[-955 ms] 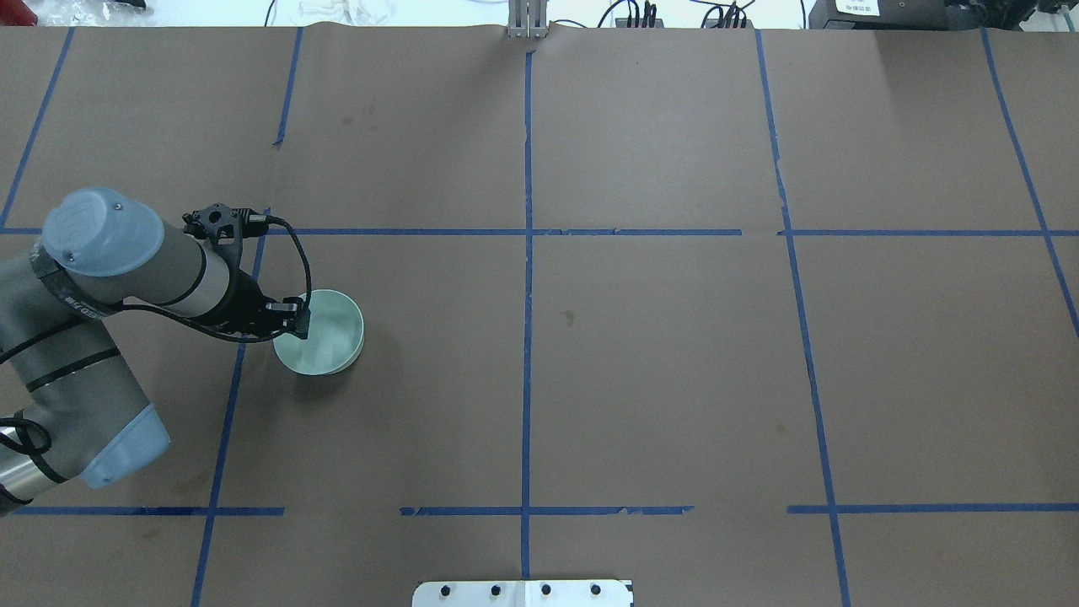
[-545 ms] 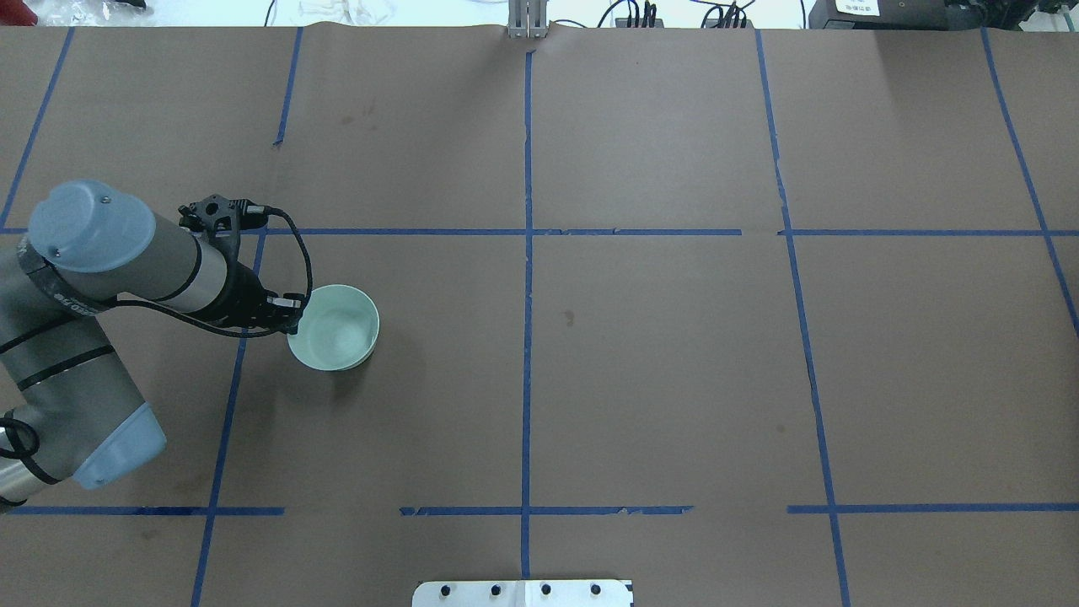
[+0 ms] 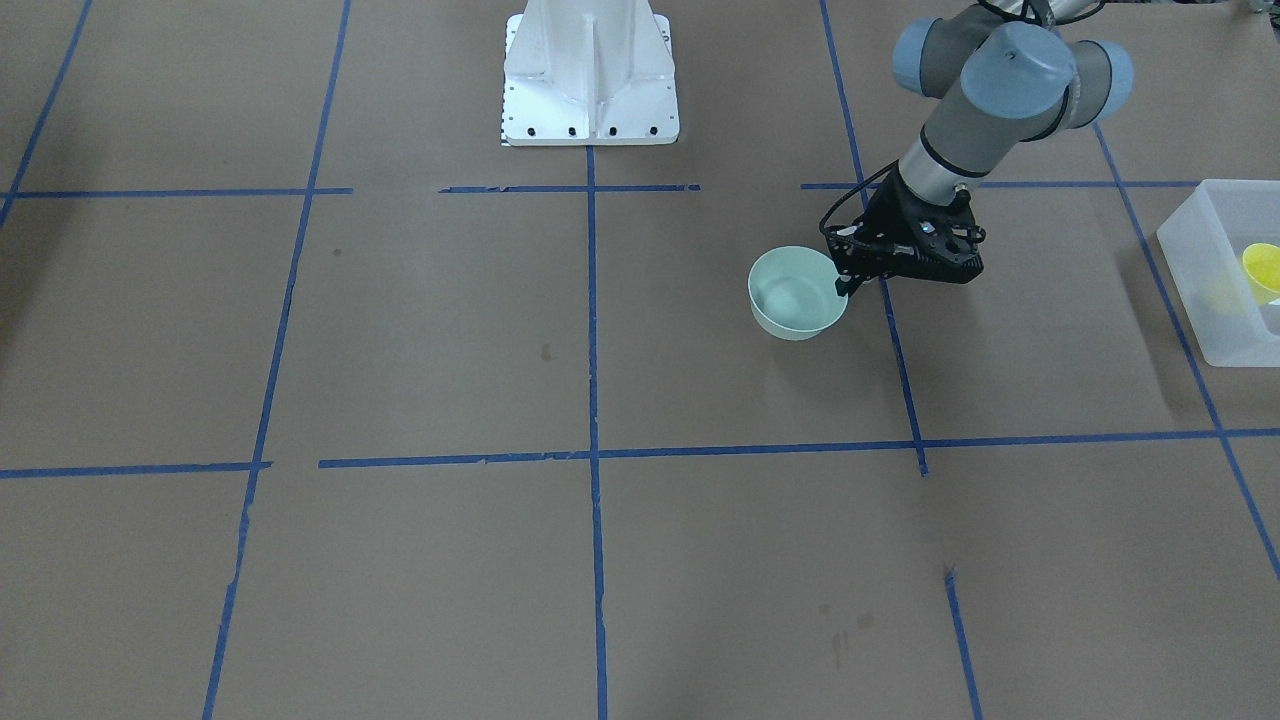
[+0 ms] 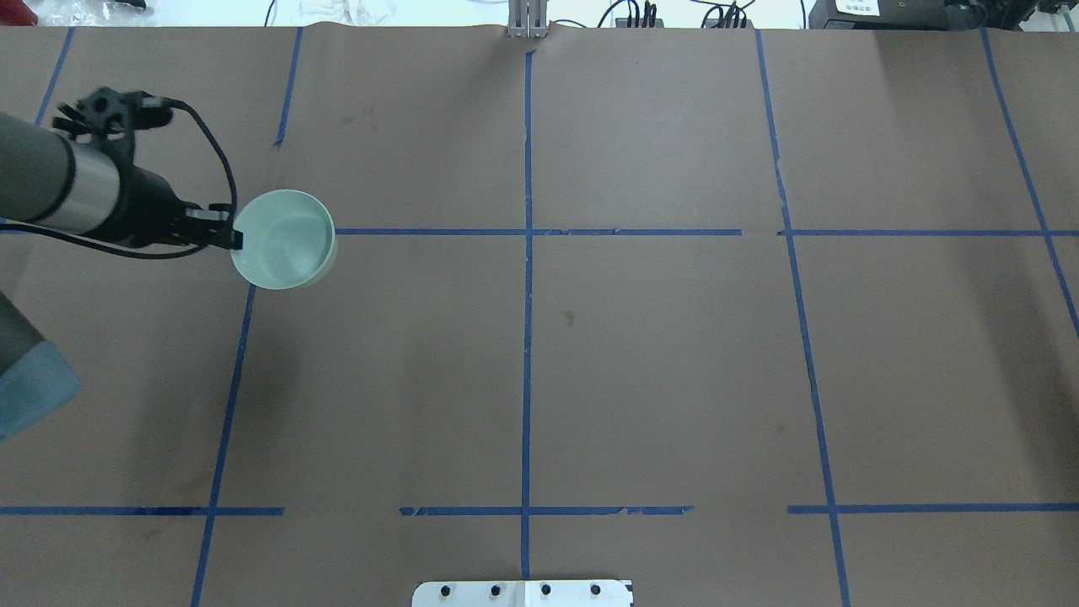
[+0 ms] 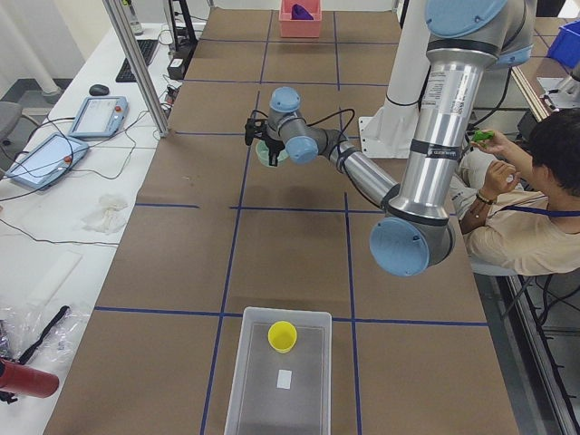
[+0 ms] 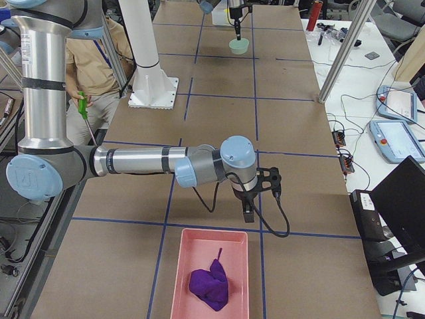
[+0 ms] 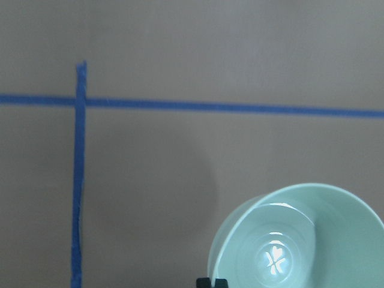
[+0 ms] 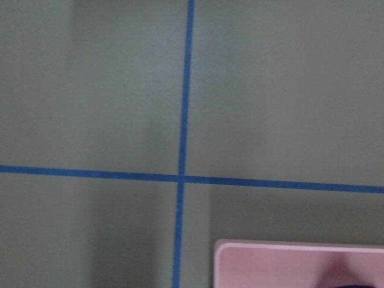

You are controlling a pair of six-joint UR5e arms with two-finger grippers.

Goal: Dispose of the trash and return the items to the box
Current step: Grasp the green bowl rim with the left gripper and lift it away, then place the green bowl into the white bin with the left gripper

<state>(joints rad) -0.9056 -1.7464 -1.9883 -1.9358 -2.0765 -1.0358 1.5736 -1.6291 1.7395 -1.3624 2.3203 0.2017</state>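
My left gripper [image 4: 236,239] is shut on the near rim of a pale green bowl [image 4: 284,239] and holds it off the table. The gripper [image 3: 845,284] and bowl [image 3: 795,295] also show in the front view. The left wrist view shows the empty bowl [image 7: 300,240] with two fingertips [image 7: 212,282] on its rim. The frosted white box [image 5: 279,381] stands at the table's left end with a yellow cup [image 5: 282,336] in it. The box [image 3: 1215,265] and cup [image 3: 1262,270] also show in the front view. My right gripper [image 6: 248,214] hangs by a pink tray; I cannot tell whether it is open.
The pink tray [image 6: 178,286] at the table's right end holds a purple cloth [image 6: 209,284]. The robot's white base [image 3: 590,75] stands at mid-table. A seated person [image 5: 526,208] is beside the robot. Blue tape lines cross the brown table.
My left gripper has lifted the bowl and carried it away from the robot and towards the table's left end.
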